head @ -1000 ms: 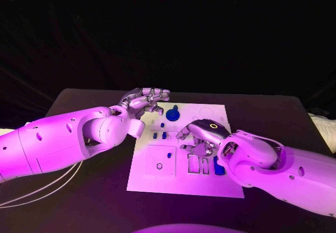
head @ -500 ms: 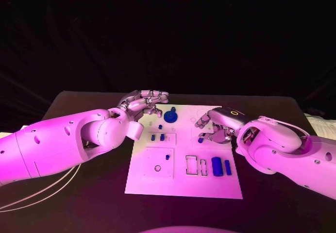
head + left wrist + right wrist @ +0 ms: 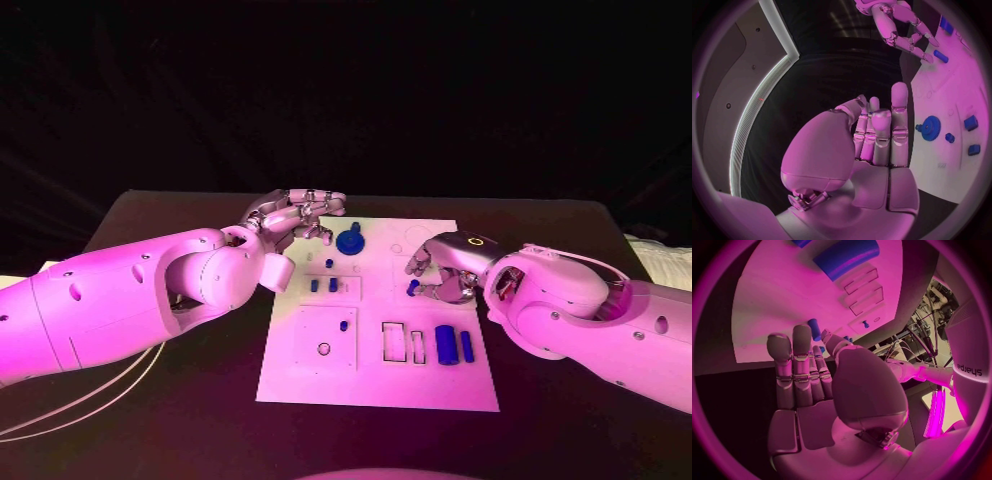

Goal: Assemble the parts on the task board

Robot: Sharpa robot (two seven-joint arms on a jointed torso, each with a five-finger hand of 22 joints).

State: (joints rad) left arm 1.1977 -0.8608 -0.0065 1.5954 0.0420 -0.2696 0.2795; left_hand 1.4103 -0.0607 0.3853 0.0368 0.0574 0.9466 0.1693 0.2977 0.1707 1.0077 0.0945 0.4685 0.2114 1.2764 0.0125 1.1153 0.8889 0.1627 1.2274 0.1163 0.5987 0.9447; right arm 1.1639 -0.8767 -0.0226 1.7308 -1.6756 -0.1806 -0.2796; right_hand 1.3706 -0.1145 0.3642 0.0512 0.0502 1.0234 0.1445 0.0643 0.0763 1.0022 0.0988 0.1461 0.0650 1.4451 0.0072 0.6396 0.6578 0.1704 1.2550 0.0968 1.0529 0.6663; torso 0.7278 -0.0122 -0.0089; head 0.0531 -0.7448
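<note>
Shifted since 1 s ago from above the near slots to the right middle of the task board: right robot hand, with 2 blue cylinders uncovered in the near right part of the board; hardly any shift in the last 0.5 s. Left robot hand unmoved at the board's far left corner, loosely clenched on nothing, fingers side by side in the left wrist view. Right fingers pointing down at the board, with a small blue part right at the fingertips; in the right wrist view the same part just past the fingertips and beside the thumb; cannot tell whether pinched or merely lying on the board, so no saying whether that robot hand is grasping or released. Blue gear on the far middle of the board, close to the left fingers yet apart from them. 4 little blue pieces nearer than the gear, left of the right robot hand. 2 rectangular slots just left of the cylinders. Board flat on the black surface.
</note>
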